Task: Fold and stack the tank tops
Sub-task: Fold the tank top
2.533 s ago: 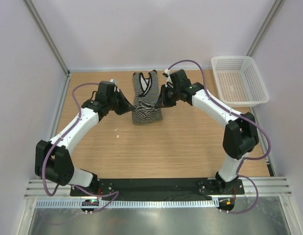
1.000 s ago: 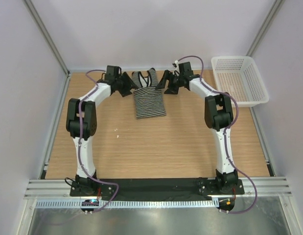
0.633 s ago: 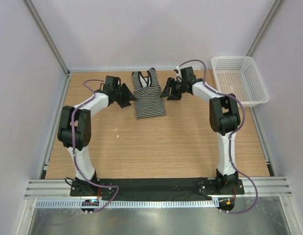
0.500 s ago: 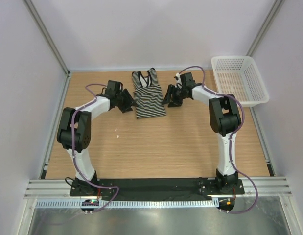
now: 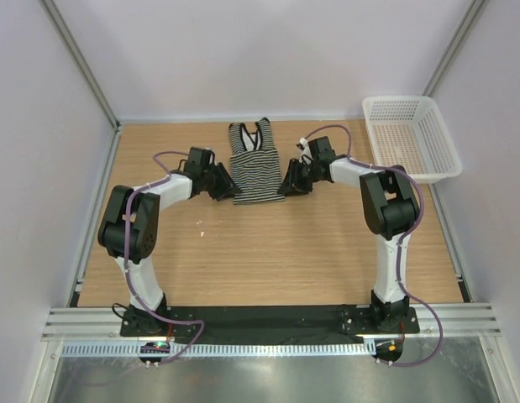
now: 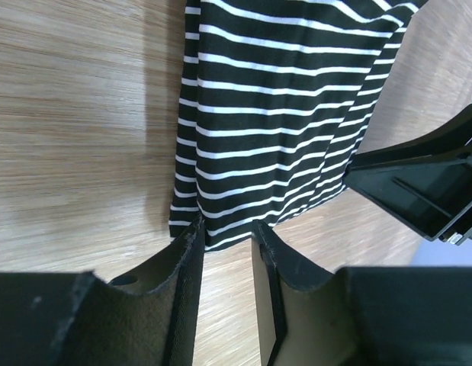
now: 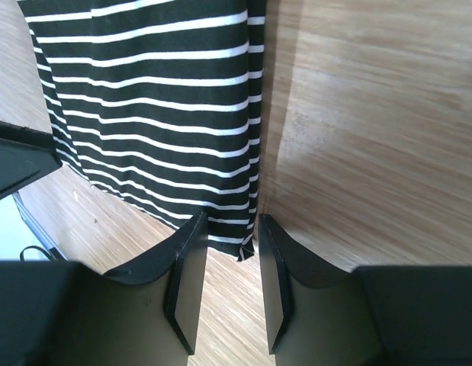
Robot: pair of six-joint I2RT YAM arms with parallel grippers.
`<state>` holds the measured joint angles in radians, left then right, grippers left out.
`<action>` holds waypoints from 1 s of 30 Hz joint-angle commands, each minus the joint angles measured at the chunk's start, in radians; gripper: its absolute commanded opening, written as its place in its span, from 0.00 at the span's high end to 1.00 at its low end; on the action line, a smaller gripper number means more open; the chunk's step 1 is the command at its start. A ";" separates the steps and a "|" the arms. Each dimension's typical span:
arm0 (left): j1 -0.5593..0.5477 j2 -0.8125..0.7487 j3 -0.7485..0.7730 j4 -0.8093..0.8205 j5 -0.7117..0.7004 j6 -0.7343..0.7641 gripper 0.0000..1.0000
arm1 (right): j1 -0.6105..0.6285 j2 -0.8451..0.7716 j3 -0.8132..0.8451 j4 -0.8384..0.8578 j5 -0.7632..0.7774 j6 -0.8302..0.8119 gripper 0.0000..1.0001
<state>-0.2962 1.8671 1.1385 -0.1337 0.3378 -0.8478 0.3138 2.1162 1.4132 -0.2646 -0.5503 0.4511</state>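
Observation:
One striped black-and-white tank top (image 5: 252,164) lies flat on the wooden table, neck at the far end and hem toward the arms. My left gripper (image 5: 228,192) is low at the hem's left corner, my right gripper (image 5: 285,189) at its right corner. In the left wrist view the tank top (image 6: 281,114) has its hem corner reaching just between the tips of my left gripper (image 6: 226,238), whose jaws stand narrowly apart. The right wrist view is a mirror of that: the tank top (image 7: 152,99) has its corner between the parted tips of my right gripper (image 7: 229,229). Neither pinches the fabric.
A white mesh basket (image 5: 428,164) stands at the table's far right corner. Bare wooden tabletop (image 5: 268,252) stretches between the tank top and the arm bases. White walls and metal posts close in the table on three sides.
Both grippers have come down from above to the top's near hem corners. The tank top, bunched earlier, now lies flat.

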 commanded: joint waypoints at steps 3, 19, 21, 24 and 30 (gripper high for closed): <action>-0.004 -0.022 -0.025 0.062 0.036 0.027 0.71 | 0.013 -0.079 -0.036 0.050 -0.040 0.006 0.71; -0.024 -0.244 -0.276 -0.033 0.046 0.108 1.00 | 0.051 -0.402 -0.422 0.053 0.026 -0.012 0.99; -0.052 -0.285 -0.312 -0.033 0.050 0.118 0.98 | 0.067 -0.453 -0.523 0.071 0.038 -0.002 0.99; -0.116 -0.382 -0.382 -0.044 0.027 0.105 0.86 | 0.117 -0.556 -0.649 0.100 0.058 0.049 0.98; -0.190 -0.629 -0.465 -0.249 -0.172 0.064 0.70 | 0.200 -0.775 -0.795 0.091 0.190 0.130 0.46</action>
<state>-0.4740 1.3518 0.6693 -0.2310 0.3092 -0.7757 0.4969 1.4643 0.6502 -0.2039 -0.4488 0.5327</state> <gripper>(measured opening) 0.293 0.505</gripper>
